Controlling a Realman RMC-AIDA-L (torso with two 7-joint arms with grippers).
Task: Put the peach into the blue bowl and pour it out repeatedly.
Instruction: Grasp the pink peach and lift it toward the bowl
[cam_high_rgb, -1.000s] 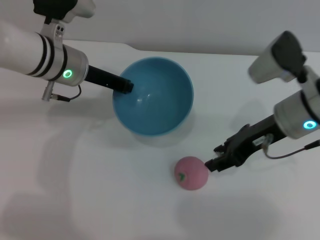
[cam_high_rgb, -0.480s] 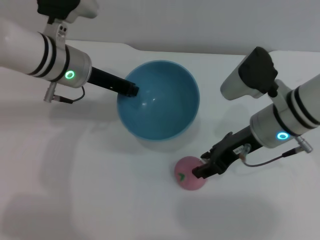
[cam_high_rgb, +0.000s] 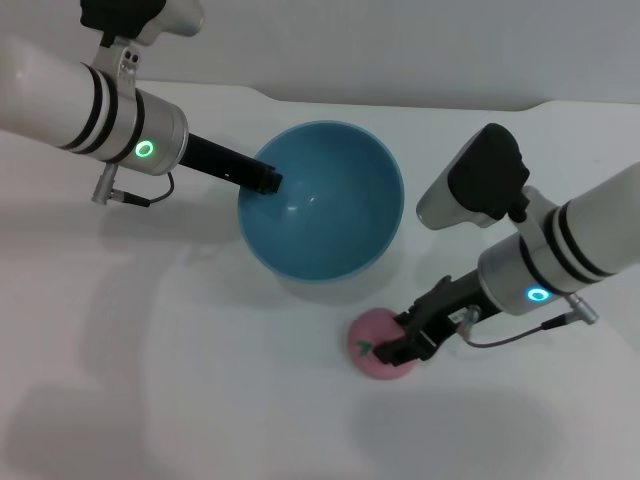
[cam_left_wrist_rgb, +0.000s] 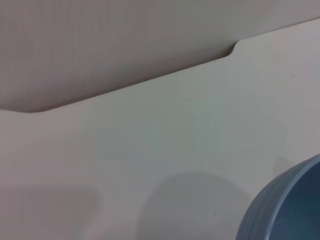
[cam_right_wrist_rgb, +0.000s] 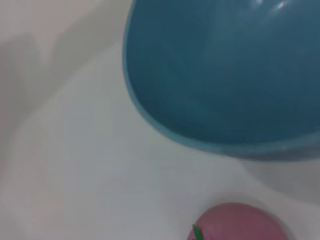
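At lower centre of the frame: peach (cam_high_rgb: 378, 345) on white worktop (cam_high_rgb: 200, 380), right claw (cam_high_rgb: 405, 343) part open at it. Above: blue bowl (cam_high_rgb: 322, 200), left claw (cam_high_rgb: 266, 180) closed at its rim.

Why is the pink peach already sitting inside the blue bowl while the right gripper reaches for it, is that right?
Not quite. The head view shows the peach on the table beside the blue bowl, not inside it; the bowl is empty. The right gripper is indeed at the peach.
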